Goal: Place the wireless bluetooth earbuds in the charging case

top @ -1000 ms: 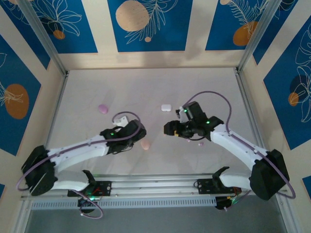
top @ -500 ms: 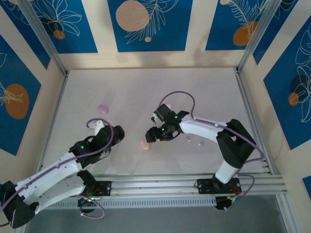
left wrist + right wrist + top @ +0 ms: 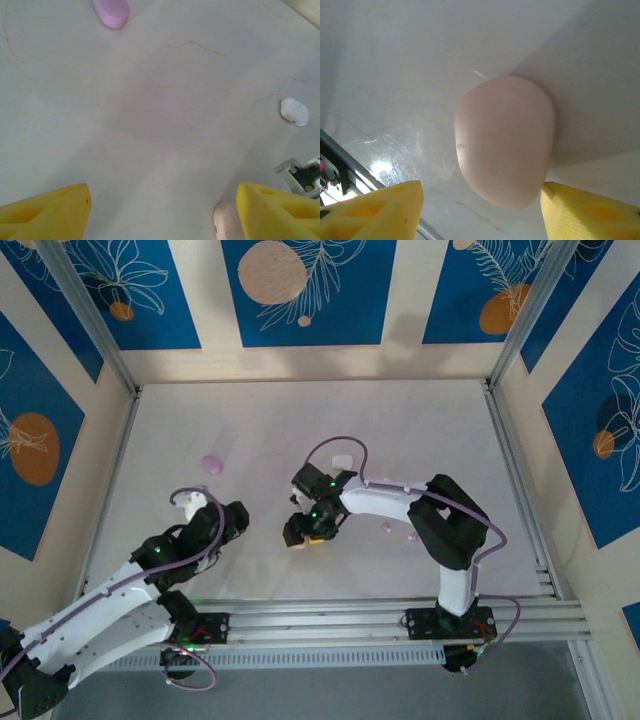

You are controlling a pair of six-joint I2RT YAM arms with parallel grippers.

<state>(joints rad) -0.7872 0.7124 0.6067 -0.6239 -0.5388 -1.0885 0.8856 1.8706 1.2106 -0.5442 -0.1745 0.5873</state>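
Note:
A pale pink charging case (image 3: 505, 140) lies shut on the table, and my right gripper (image 3: 482, 215) is open just above it, a yellow finger on either side of its near end. From above, the right gripper (image 3: 300, 532) covers most of this case (image 3: 296, 541). My left gripper (image 3: 162, 215) is open over bare table with nothing between its fingers; the pink case (image 3: 225, 222) peeks out beside its right finger. The left gripper (image 3: 228, 525) sits left of the case. Two tiny earbuds (image 3: 386, 527) (image 3: 410, 537) lie to the right, under the right arm.
A lilac case (image 3: 211, 463) (image 3: 111, 11) lies at the left of the table. A white case (image 3: 343, 460) (image 3: 294, 111) sits behind the right arm, partly under its cable. Metal rails (image 3: 330, 615) run along the near edge.
The right arm has swung left from near the white case and lowered over the pink case, its jaws narrowing a little. The left arm has drawn back to the left, away from the pink case.

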